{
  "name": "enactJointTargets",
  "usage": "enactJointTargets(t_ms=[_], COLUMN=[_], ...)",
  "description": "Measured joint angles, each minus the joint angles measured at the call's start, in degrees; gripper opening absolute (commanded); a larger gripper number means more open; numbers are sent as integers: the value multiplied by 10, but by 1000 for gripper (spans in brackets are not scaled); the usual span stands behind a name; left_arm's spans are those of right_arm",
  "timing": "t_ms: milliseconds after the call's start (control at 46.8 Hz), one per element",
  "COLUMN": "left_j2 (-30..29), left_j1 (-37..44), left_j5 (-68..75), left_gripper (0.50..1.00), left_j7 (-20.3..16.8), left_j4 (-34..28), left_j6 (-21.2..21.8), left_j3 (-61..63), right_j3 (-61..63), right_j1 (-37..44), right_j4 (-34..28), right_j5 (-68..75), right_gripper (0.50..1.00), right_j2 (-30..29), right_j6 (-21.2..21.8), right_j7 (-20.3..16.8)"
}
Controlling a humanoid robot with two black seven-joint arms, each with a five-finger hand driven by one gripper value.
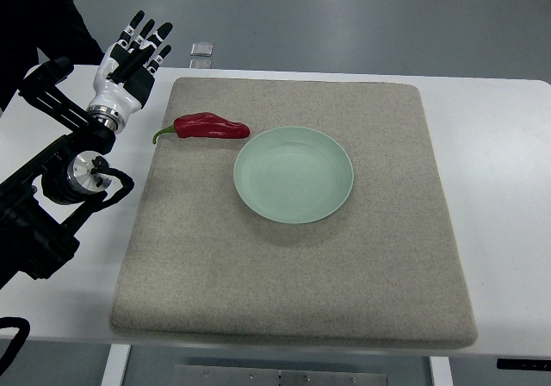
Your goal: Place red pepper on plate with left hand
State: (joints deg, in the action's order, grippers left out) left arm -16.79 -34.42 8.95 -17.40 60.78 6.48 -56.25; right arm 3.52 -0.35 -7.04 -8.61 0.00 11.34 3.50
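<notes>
We see the red pepper (211,127) lying on its side on the grey felt mat (293,274), near the mat's far left corner, its green stem (164,133) pointing left toward the mat's edge. Its blunt end lies just beside the far left rim of the pale green plate (294,174), and we cannot tell whether the two touch; the plate sits upright near the middle of the mat and holds nothing. The mat covers most of the white worktop (499,145). To the left of the pepper, apart from it, we note the left hand (129,67) raised over the worktop's far left corner, its black-tipped fingers (148,40) extended and slightly spread, holding nothing. Its black arm (52,188) enters from the picture's left edge. A small clear object (201,52) lies on the floor beyond the worktop.
</notes>
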Motion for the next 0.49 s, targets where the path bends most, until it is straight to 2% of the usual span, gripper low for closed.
enactJointTargets(t_ms=[491], left_j2=[0], left_j1=[0], left_j5=[-7], left_gripper=[996], left_j7=[-1], left_j4=[-6], left_j6=[0], left_j3=[0], right_j3=[0], right_j1=[0], right_j4=[0], right_j5=[0], right_gripper=[932], right_j2=[0], right_j6=[0], right_j7=[0])
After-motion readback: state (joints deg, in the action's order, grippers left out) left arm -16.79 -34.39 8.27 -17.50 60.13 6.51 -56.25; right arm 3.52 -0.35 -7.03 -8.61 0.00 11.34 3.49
